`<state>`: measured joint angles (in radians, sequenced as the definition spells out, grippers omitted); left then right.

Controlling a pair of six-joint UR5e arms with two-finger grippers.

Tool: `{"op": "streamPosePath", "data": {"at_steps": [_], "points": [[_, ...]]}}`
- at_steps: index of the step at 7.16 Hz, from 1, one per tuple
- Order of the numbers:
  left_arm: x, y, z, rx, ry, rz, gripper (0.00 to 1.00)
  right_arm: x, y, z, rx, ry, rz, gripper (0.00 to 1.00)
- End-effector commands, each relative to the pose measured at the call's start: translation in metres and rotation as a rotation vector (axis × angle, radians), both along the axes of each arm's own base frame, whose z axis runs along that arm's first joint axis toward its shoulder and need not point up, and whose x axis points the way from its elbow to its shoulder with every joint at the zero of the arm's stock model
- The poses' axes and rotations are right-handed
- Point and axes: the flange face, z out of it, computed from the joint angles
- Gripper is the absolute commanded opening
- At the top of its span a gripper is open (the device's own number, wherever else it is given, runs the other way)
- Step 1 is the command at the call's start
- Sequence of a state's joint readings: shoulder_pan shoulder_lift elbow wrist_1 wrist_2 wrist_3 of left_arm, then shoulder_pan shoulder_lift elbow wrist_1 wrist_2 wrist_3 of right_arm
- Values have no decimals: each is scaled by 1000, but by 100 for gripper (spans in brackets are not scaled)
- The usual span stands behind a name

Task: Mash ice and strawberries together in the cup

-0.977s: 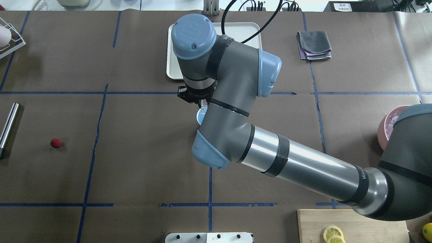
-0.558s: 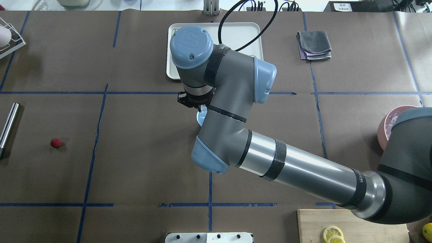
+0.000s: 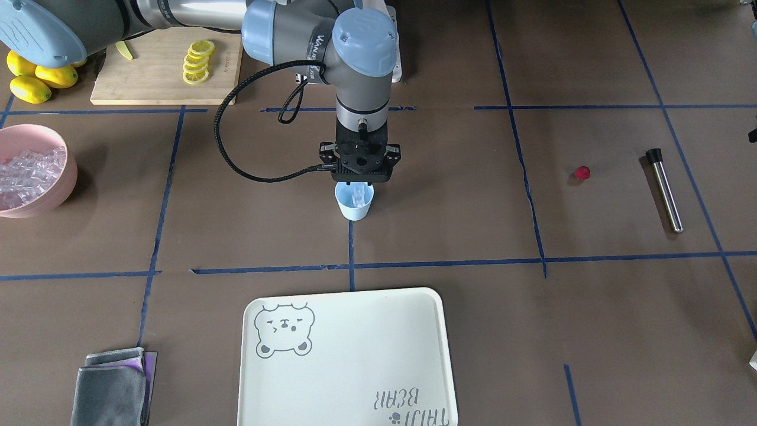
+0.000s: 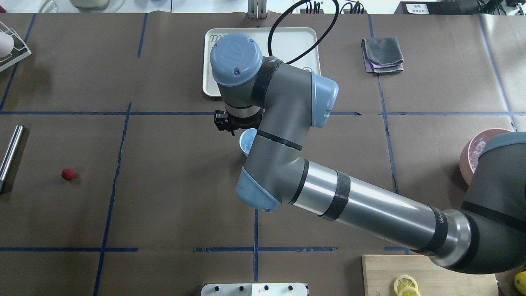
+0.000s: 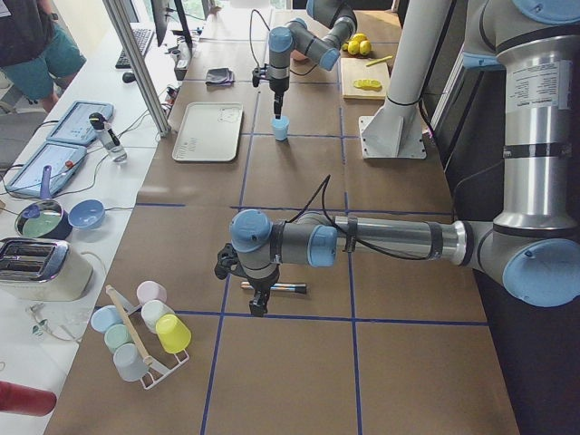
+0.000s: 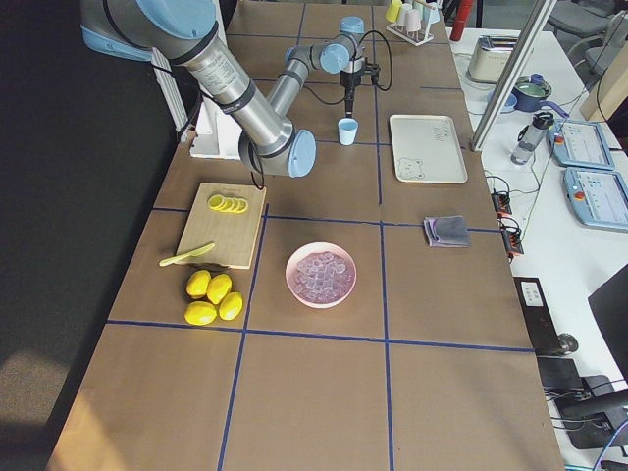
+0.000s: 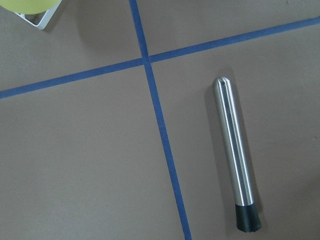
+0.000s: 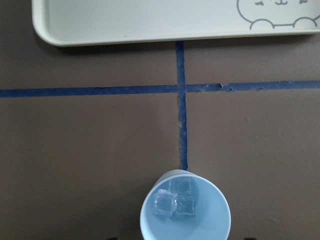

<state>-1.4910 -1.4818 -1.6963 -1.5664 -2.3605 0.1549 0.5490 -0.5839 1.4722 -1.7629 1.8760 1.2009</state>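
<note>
The light-blue cup (image 3: pixel 355 208) (image 4: pixel 245 143) stands at the table's middle on a blue tape line. Three clear ice cubes (image 8: pixel 174 202) lie in it. My right gripper (image 3: pixel 358 183) hangs straight over the cup's mouth, open, with only its tips at the bottom edge of the right wrist view. More ice (image 3: pixel 28 170) fills the pink bowl (image 3: pixel 68 177). The strawberry (image 3: pixel 582 173) (image 4: pixel 68 174) lies alone on the mat, far from the cup. My left gripper (image 5: pixel 258 306) hovers over a steel muddler (image 7: pixel 234 152) (image 3: pixel 665 189); I cannot tell whether it is open or shut.
A white bear tray (image 3: pixel 349 355) lies beyond the cup, with a folded grey cloth (image 3: pixel 112 384) to its side. A cutting board (image 3: pixel 148 77) with lemon slices and whole lemons (image 3: pixel 35 80) sits by the robot's right base. A rack of cups (image 5: pixel 145 331) stands at the left end.
My right wrist has shifted a little, and more of the cup's mouth shows. The clear piece seen under the gripper earlier no longer shows there.
</note>
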Motion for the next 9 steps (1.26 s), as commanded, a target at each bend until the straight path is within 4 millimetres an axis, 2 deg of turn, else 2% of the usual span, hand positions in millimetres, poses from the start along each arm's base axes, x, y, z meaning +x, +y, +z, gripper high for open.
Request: {"op": "streamPosePath", "data": {"at_steps": [1,2,3,4,5,6,7,9], "points": [[0,-1,-3,5,-1,0,100,22,-22,0,1,-6,24,99],[-1,-2,-1,3,-10,-1,100,49,-50,7,10,-3,27,99],[-1,-3,0,-2,-11,-4,100,92,-88,31,26,-5,-20,99],[0,-4,-6,4,-10,-8,100,143,-118,70,47,5,-58,99],[0,-7,-9,10,-8,-9,100,199,-129,127,93,40,-95,99],[1,-13,-17,50,-3,-7,100,260,-144,168,140,44,-158,99],[1,-16,-17,84,1,-7,100,328,-157,215,139,12,-201,99],[1,-21,-25,156,6,-7,100,440,-156,310,191,29,-285,99]]}}
